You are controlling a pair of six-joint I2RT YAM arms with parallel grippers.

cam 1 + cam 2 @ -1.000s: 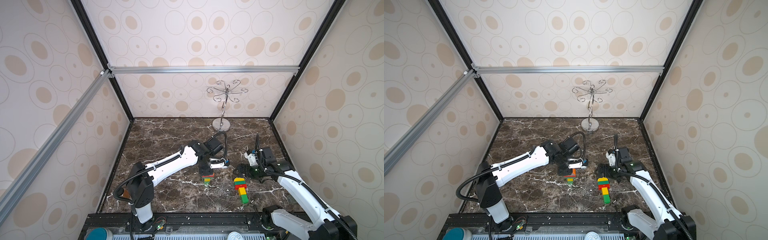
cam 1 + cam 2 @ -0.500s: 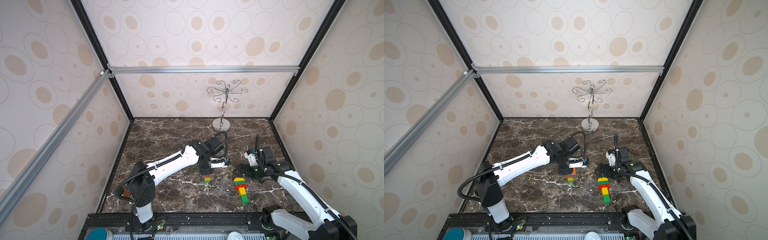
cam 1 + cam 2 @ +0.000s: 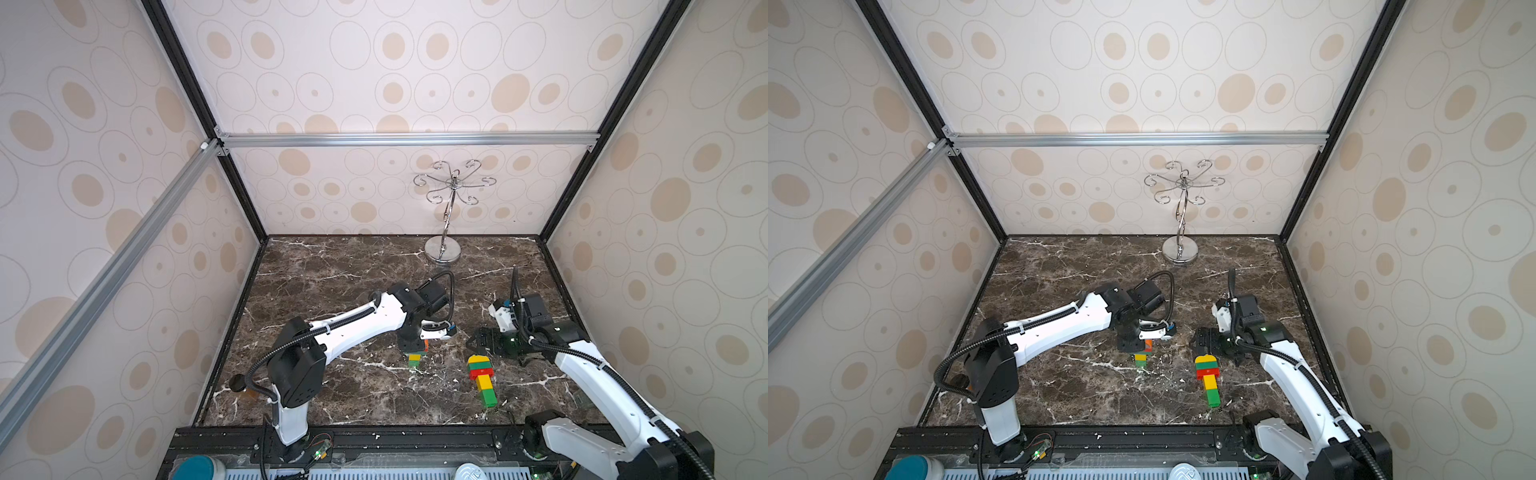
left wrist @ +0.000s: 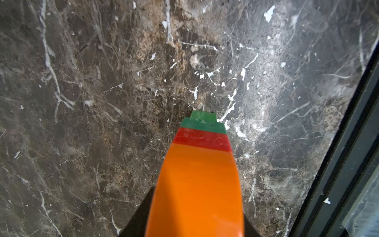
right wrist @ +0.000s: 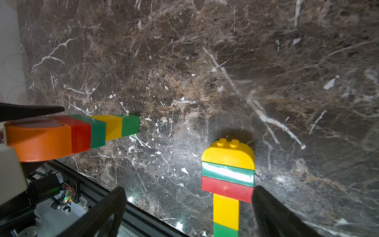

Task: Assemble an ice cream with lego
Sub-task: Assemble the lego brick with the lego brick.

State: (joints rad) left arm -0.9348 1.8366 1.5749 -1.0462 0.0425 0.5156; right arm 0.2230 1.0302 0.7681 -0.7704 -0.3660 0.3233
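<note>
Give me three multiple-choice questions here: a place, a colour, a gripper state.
1. Where on the table is the silver stand? A middle; B front edge; C back, by the wall.
2. Which colour is the rounded end of the lego ice cream lying by the right gripper? A orange; B yellow; C red.
3. The right gripper is: A open, empty; B shut on the ice cream; C shut on the stand.
C: base near the rear wall. B: yellow in both top views. A: fingers spread, nothing gripped.
</note>
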